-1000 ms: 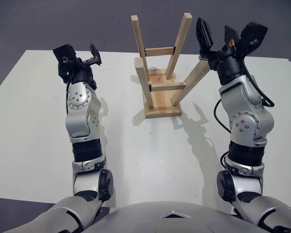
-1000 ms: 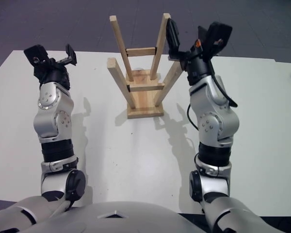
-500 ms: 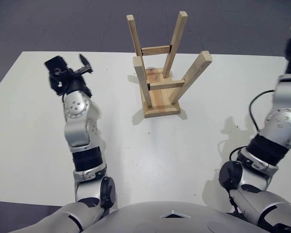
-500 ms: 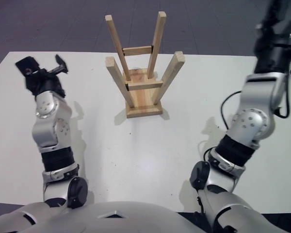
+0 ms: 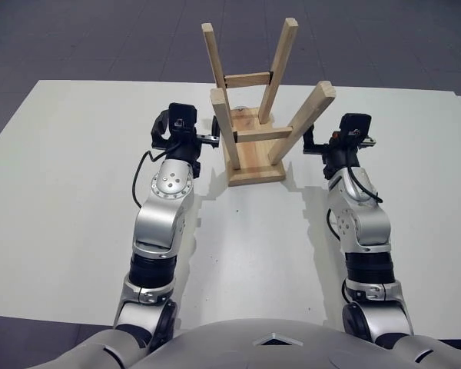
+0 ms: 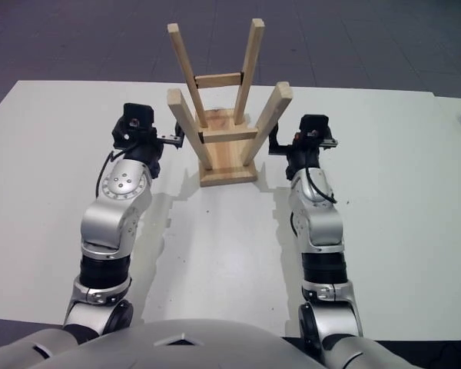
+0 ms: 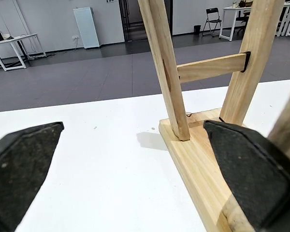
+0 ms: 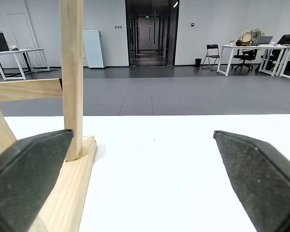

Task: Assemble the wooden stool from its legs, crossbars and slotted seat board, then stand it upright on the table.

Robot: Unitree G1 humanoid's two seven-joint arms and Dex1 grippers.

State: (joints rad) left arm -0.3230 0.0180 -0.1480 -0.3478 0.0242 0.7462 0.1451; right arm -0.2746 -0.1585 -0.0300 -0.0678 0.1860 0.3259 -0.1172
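Four legs (image 5: 224, 127) are already seated in the slotted seat board (image 5: 257, 163), and I can see two crossbars (image 5: 247, 79) bridging pairs of them, so as far as I can judge the joining is finished. The stool (image 5: 255, 131) sits upside down near the far middle of the desk (image 5: 77, 192), its board flat on the surface and its legs pointing up and splaying outwards. I cannot tell whether the joints are pressed fully home.

What remains, by my reading, is the last part: turning the stool over and standing it on its feet.

Both arms are set low on either side of it. My left tool (image 5: 186, 135) is just beside the near left leg with its fingers spread wide, nothing held; in its wrist view the edge of the board and that leg run past one pad (image 7: 251, 179), though I cannot tell if they touch. My right tool (image 5: 336, 144) is just beside the near right leg (image 5: 306, 121), also spread wide and holding nothing, with the corner of the board close to one pad (image 8: 29, 169).

To my eye neither has a grip on the wood yet.
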